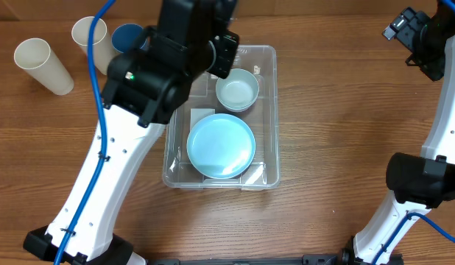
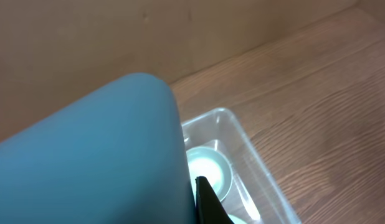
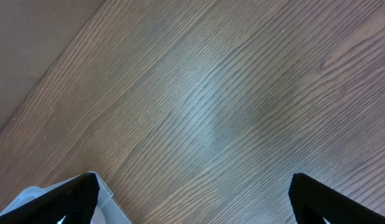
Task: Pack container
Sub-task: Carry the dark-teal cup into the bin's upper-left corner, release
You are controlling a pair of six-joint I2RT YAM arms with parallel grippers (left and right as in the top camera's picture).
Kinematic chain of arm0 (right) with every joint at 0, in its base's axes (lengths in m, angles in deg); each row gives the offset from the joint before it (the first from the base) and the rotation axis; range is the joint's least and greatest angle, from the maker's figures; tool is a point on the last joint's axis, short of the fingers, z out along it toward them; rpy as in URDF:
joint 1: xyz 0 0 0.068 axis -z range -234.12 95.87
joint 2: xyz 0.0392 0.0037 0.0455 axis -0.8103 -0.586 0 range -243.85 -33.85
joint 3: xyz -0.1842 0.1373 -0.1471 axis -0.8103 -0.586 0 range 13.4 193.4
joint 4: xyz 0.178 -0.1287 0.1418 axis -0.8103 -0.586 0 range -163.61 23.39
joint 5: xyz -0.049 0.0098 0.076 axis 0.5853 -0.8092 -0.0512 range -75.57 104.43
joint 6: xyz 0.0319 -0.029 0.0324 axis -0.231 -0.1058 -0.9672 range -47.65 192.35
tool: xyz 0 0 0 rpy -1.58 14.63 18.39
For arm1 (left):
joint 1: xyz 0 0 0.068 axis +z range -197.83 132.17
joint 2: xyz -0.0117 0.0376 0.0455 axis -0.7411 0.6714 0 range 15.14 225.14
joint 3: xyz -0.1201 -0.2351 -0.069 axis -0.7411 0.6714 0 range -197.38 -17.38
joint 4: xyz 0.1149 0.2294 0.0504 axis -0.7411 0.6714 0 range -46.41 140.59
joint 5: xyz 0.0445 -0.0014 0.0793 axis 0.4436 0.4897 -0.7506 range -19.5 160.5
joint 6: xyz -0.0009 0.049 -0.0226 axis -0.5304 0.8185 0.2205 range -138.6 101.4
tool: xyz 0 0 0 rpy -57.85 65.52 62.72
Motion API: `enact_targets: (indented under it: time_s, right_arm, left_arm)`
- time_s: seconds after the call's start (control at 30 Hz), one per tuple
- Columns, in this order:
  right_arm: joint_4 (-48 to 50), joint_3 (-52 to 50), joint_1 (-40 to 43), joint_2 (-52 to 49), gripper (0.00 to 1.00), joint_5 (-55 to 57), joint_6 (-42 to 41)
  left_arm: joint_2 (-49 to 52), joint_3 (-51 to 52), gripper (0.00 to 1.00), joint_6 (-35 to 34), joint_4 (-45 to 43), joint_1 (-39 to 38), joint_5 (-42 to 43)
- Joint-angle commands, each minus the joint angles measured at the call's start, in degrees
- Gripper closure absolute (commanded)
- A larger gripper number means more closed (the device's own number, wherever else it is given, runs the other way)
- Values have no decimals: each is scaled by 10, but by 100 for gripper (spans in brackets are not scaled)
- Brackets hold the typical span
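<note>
While the left arm (image 1: 139, 81) hangs over its far-left corner, the container (image 1: 269, 96) sits central, clear of all worktop (image 1: 323, 147) edges.
Right gripper (image 3: 192, 190), far-right corner, spread wide over bare wood; left gripper (image 2: 202, 200): cannot tell, blue shape (image 2: 86, 155) blocks it.

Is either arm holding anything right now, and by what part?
Left fingers: cannot tell whether they are open or shut, or holding anything. Right gripper is open, holding nothing.

overhead: i look straight down on the table (image 1: 330, 110).
left wrist: near, tilted onto the container (image 2: 255, 168).
right wrist: near, sharing its corner.
</note>
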Motion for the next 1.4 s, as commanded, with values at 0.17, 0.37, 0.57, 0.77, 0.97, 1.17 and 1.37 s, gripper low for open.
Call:
enact_targets:
  time_s: [0.17, 0.37, 0.57, 0.77, 0.97, 1.17, 1.37]
  right_arm:
    - [3, 11, -1, 10, 0, 4, -3]
    - [3, 11, -1, 10, 0, 4, -3]
    - [3, 11, -1, 10, 0, 4, -3]
    - [3, 11, -1, 10, 0, 4, -3]
    - [3, 11, -1, 10, 0, 4, -3]
    - [3, 11, -1, 10, 0, 4, -3]
    - [3, 11, -1, 10, 0, 4, -3]
  left_arm:
    - [103, -13, 96, -69, 49, 9, -39]
    - [128, -12, 96, -142, 89, 21, -37]
    - [164, -12, 96, -179, 111, 71, 43]
    - [230, -12, 96, -169, 74, 85, 42]
    - [268, -12, 96, -166, 47, 85, 33]
    - [282, -12, 96, -175, 44, 87, 15]
    - [282, -12, 96, -210, 54, 87, -23]
